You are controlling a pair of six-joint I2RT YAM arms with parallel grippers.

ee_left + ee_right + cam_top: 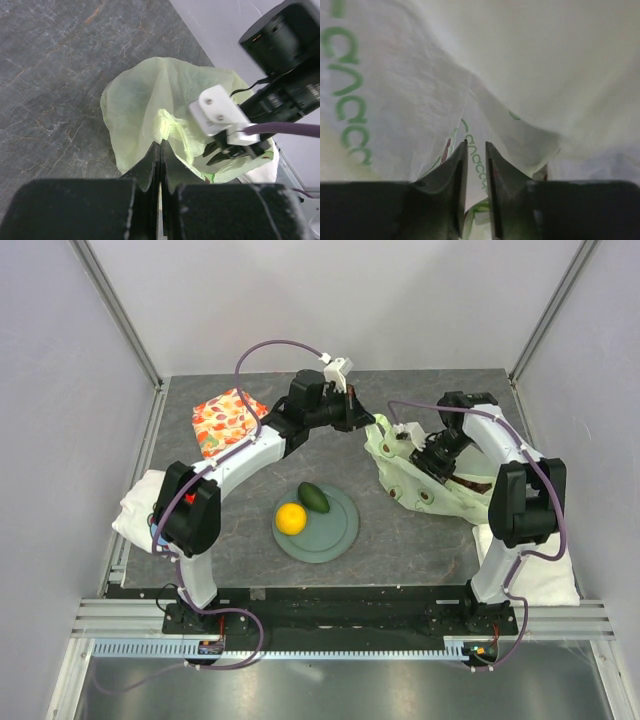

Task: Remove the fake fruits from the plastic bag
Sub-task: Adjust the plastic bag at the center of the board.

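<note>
my left gripper (160, 146) clamped the plastic bag (142, 95) by its rim, apparently lifting its mouth for the right gripper (476, 149) inside, jaws narrow; whether holding anything, i couldn't tell.

Orange (291, 518), green fruit (315, 497) outside bag (405, 480) (crumpled)

I work inside a boxed cell. The tabletop (410, 540) under me is a dark grey slab with a marbled stone pattern, and my left wrist view shows faint rusty veins in it. Plain pale walls close it in: a back wall (330, 300), a left wall (60, 420) and a right wall (600, 410). An aluminium post (117, 310) stands at each far corner. Along the near edge run an aluminium rail (120, 618), a slotted strip (330, 648) and brushed sheet metal (330, 690) with a soft glare. The light is even and the shadows are faint.
</note>
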